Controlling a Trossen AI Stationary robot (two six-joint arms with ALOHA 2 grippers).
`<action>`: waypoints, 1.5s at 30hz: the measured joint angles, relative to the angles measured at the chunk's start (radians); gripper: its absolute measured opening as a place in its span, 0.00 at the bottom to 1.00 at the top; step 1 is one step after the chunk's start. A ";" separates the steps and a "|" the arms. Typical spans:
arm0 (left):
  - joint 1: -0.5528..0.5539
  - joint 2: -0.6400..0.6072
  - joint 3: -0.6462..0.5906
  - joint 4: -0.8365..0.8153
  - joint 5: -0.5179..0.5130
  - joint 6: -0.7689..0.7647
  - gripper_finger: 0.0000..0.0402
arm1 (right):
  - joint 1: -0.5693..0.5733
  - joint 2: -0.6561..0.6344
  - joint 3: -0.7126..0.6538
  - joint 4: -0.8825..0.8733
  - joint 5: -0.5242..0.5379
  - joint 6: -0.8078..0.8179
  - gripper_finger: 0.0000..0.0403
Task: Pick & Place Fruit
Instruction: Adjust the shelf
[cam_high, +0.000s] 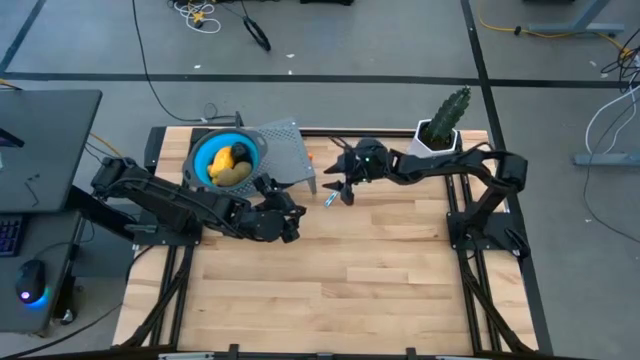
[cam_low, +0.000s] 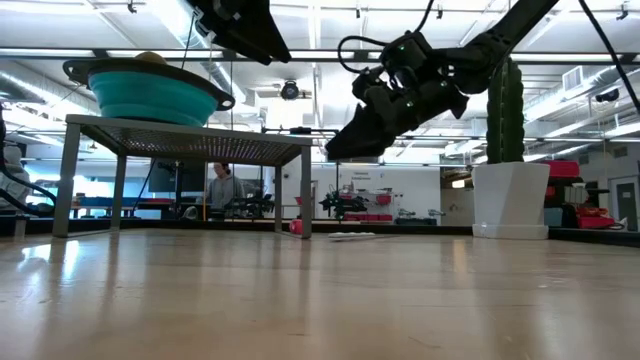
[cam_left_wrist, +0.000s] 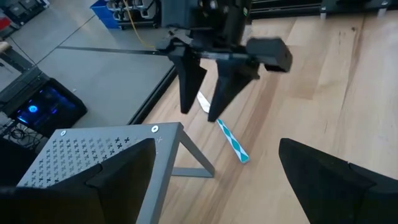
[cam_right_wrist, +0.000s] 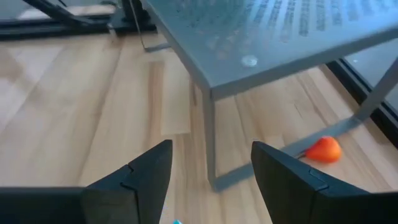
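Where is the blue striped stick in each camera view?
High view: striped stick, by the right gripper.
Low view: flat, right of the grey stand.
Left wrist view: centre, near the stand's leg.
Right wrist view: a sliver at the bottom edge.
Shared landmark: the stand.

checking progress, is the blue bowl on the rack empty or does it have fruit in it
Not empty. The high view shows the blue bowl holding a yellow-orange fruit and an olive-green one.

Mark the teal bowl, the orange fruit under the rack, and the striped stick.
teal bowl (cam_high: 203, 152): high view, bare inner wall.
orange fruit (cam_right_wrist: 324, 150): right wrist view, centre of the piece.
striped stick (cam_left_wrist: 232, 141): left wrist view, mid-length.
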 joint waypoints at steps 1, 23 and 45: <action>0.000 0.000 0.000 0.000 0.000 0.000 0.87 | 0.010 0.007 0.000 0.005 0.020 0.005 0.57; 0.000 0.000 -0.001 -0.008 0.000 -0.002 0.87 | 0.060 0.122 0.000 0.256 0.191 0.038 0.57; 0.000 0.000 -0.001 -0.011 0.000 0.000 0.87 | 0.068 0.177 0.000 0.333 0.162 0.076 0.43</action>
